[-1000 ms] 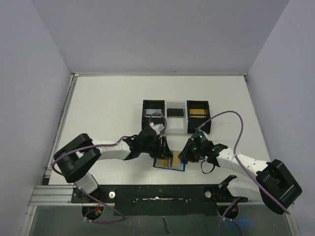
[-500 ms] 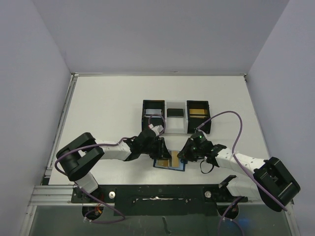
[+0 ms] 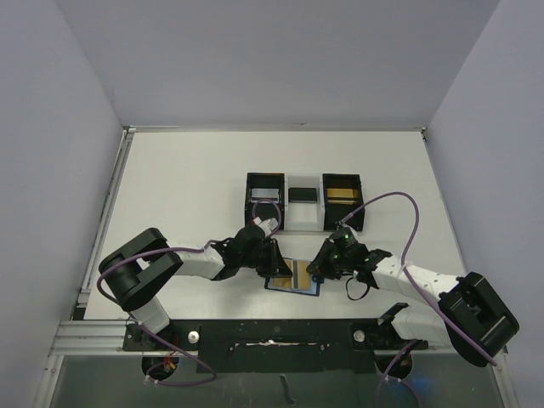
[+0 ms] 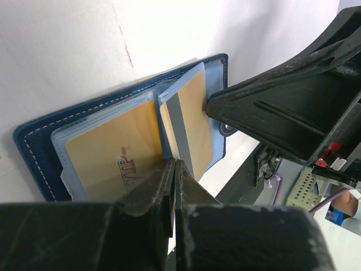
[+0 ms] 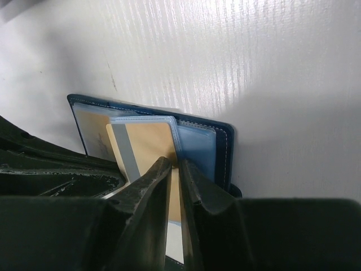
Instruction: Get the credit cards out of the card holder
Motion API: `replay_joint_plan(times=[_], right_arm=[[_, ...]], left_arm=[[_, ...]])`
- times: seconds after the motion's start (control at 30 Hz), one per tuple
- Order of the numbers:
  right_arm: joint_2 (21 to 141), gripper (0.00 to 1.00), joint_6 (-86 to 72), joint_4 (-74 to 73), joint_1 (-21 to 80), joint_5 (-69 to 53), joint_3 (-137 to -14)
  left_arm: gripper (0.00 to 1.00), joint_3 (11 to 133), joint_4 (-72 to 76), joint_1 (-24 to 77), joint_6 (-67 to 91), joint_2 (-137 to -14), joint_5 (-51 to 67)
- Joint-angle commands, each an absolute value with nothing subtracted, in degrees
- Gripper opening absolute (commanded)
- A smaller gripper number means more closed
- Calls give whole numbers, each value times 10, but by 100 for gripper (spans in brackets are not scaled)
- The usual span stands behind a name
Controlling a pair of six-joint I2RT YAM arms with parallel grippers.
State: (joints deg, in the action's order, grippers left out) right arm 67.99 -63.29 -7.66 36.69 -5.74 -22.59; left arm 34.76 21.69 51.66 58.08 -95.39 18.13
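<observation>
— Where is the card holder, and what is left in it?

— The card holder lies spread open on the counter, close to the near edge, between my two arms. A gold VIP card sits flat in one pocket. Beside it a striped card, gold with a grey band, tilts up off the holder in its clear sleeve.

— Why tilted?

— My right pincer has it by the far edge. The fingers are drawn to a thin slit, and the card with its sleeve runs into that slit, so I judge it pinched there. That props the leaf up and steadies it, which gives the other side room.

— And your left?

— My left pincer is pressed together at the near edge of the same card. Whether the edge is really between the tips I cannot tell, because they meet right at it.

— What next?

— If the left has the card, it should draw it straight along the sleeve while the right holds back. The risk is that the right clamps the card as well as the sleeve, so the whole holder drags. The black boxes joined by a white tray, close together just behind the holder, look like the place for it.
</observation>
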Motion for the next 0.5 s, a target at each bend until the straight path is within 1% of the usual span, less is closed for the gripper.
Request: replay_joint_plan(times=[0.0,0.23,0.47], right_arm=[[681,16,-604,-151,366,-39,-237],[664,19,-563,-194,367,-36,-307],[658,20,-566,-140,379,-81,-318]], left_arm=[[0,348,278,509,586,-955,213],[0,342,268,505,582,-944,212],[0,346,257,503,576,-938,210]])
